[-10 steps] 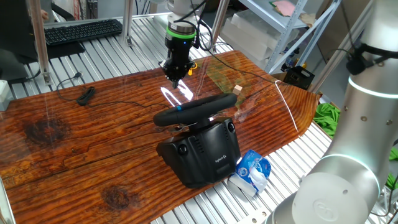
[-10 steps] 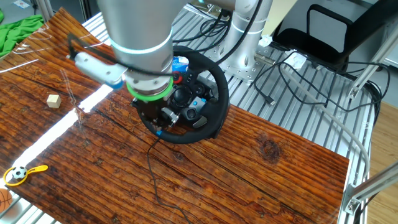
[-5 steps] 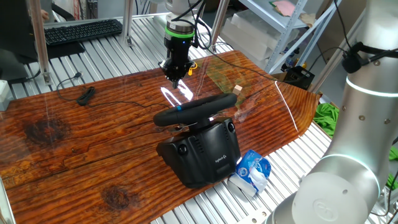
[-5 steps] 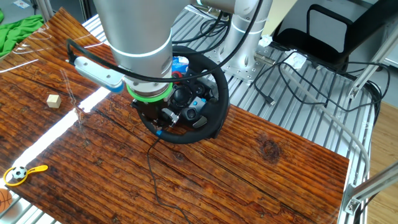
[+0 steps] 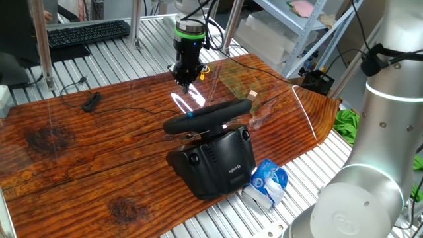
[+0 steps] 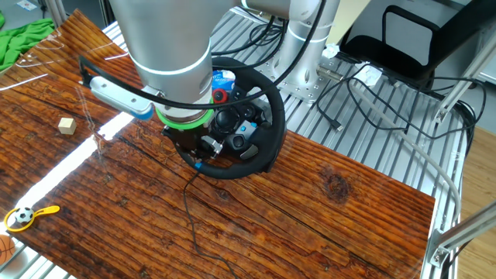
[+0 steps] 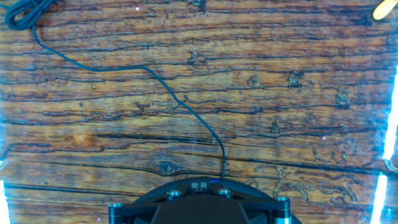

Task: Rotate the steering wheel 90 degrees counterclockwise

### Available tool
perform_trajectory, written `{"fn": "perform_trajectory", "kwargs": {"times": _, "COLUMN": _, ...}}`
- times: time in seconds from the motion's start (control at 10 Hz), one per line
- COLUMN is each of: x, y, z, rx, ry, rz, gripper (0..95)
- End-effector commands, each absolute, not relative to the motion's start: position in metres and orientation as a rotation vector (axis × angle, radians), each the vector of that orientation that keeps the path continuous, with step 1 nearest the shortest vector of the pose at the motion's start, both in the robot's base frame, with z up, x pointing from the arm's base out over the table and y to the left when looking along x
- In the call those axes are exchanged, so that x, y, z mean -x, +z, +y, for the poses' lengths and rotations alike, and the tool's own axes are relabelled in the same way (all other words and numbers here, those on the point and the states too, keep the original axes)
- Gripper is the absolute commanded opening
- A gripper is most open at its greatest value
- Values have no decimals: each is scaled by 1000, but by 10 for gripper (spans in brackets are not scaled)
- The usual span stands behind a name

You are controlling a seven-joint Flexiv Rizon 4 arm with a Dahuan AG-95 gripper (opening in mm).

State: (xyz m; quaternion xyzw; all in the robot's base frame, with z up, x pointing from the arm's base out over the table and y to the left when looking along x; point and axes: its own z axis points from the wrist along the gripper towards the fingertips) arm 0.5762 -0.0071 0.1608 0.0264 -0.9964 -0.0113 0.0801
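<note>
The black two-finger gripper (image 5: 185,80) points straight down with its jaws fully closed on nothing, hanging above the wooden table (image 5: 79,152) just behind the black padded steering wheel (image 5: 206,117) on its bulky black base with white logo (image 5: 215,162). The wheel stands at the table's near edge in one fixed view, its small blue stripe mark (image 5: 191,114) toward the rim's left end. No contact with the rim is visible. A thin black cable (image 7: 180,102) runs across the boards under the hand. Judgement: approach stage. To turn it well, the closed fingers should press the rim off-centre, follow its arc counterclockwise and avoid snagging the cable.
</note>
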Motion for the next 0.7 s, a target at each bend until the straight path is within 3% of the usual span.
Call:
{"fn": "perform_trajectory", "kwargs": {"times": 0.1, "x": -575, "y": 160, "z": -7, "rx": -90, "ry": -44, "rz": -2979, "gripper": 0}}
{"fn": "perform_trajectory", "kwargs": {"times": 0.7, "x": -575, "y": 160, "z": -7, "rx": -109, "ry": -49, "rz": -2997, "gripper": 0}}
